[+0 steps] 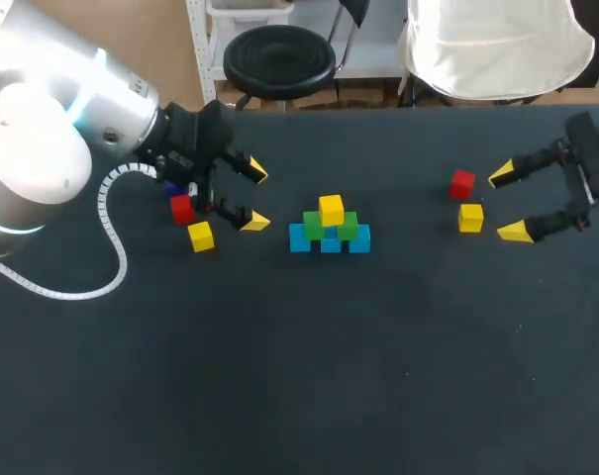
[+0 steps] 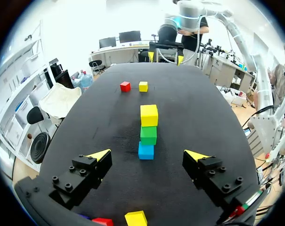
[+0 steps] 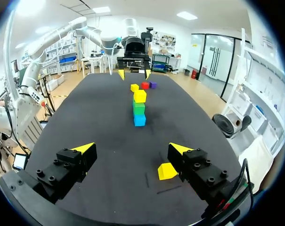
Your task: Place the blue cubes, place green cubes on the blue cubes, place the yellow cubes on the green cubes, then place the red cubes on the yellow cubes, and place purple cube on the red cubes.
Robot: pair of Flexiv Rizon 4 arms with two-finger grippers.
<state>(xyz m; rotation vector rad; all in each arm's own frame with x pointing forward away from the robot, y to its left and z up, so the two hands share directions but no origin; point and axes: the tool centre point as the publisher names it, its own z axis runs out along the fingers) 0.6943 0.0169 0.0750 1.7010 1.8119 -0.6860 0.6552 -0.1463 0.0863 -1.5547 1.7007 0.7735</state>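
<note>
Mid-table stands a pyramid: three blue cubes (image 1: pixel 330 244), two green cubes (image 1: pixel 347 227) on them, one yellow cube (image 1: pixel 331 209) on top. My left gripper (image 1: pixel 254 196) is open left of it, with nothing between its fingers; a red cube (image 1: pixel 182 208) and a yellow cube (image 1: pixel 200 236) lie under its wrist, and a purple cube (image 3: pixel 152 84) sits beside them. My right gripper (image 1: pixel 507 203) is open at the right, close to a red cube (image 1: pixel 462 183) and a yellow cube (image 1: pixel 470 218). That yellow cube (image 3: pixel 166 171) touches neither finger (image 3: pixel 180 149).
The left arm's white coiled cable (image 1: pixel 111 247) trails over the table at the left. The dark table top (image 1: pixel 309 376) is bare in front of the pyramid.
</note>
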